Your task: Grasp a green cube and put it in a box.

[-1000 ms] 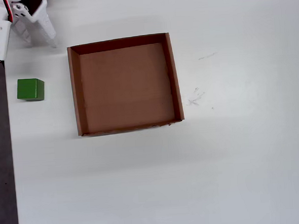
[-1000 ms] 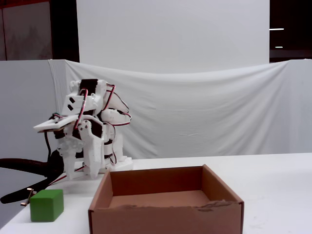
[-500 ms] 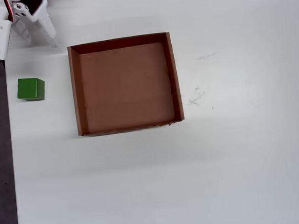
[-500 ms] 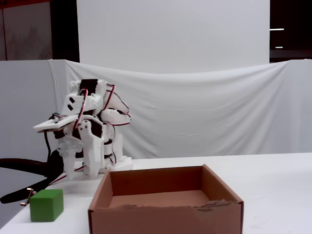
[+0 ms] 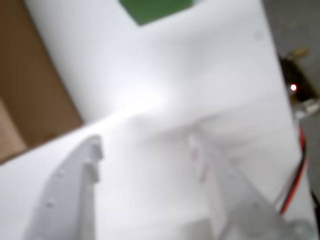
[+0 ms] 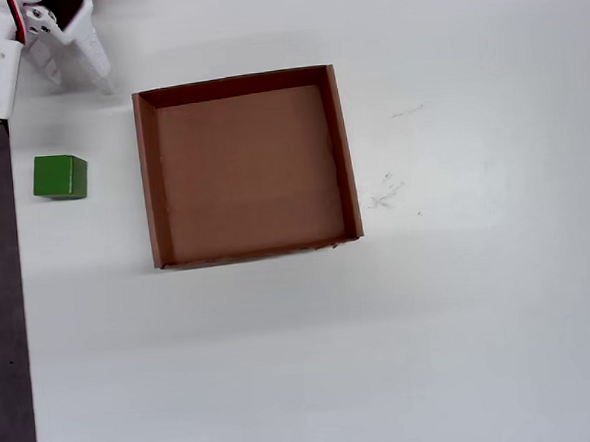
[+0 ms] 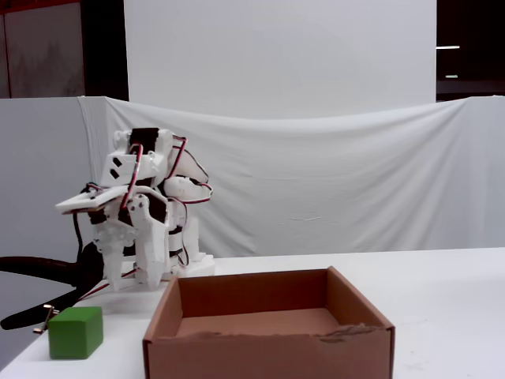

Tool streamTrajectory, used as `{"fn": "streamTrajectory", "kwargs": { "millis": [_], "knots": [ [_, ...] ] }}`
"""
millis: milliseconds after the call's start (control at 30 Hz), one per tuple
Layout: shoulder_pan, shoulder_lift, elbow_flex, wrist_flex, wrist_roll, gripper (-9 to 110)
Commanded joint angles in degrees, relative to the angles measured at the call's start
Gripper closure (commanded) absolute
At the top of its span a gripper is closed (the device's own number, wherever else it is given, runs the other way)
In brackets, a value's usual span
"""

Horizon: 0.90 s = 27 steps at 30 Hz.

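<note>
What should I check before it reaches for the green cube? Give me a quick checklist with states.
1. Gripper open: ok, the jaws stand apart with bare table between them in the wrist view.
2. Gripper empty: ok, nothing held.
3. Green cube free on the table: ok, it sits apart from the box, to its left in the overhead view.
4. Box empty, ready to receive: ok.
5. Path to cube clear: ok, nothing between gripper and cube.
6. Gripper aligned with cube: not ok, the cube sits at the top edge of the wrist view.
</note>
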Motion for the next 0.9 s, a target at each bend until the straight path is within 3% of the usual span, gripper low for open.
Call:
{"fn": "streamTrajectory", "kwargs": {
  "millis": [0, 367, 867],
  "knots": [
    [-1.41, -1.67, -0.35, -0.53, 0.26, 77],
    [-4.75, -5.45, -1.23, -1.85, 0.26, 77],
    [0.97, -26.72, -24.43, 1.14, 0.35, 77]
  ]
}}
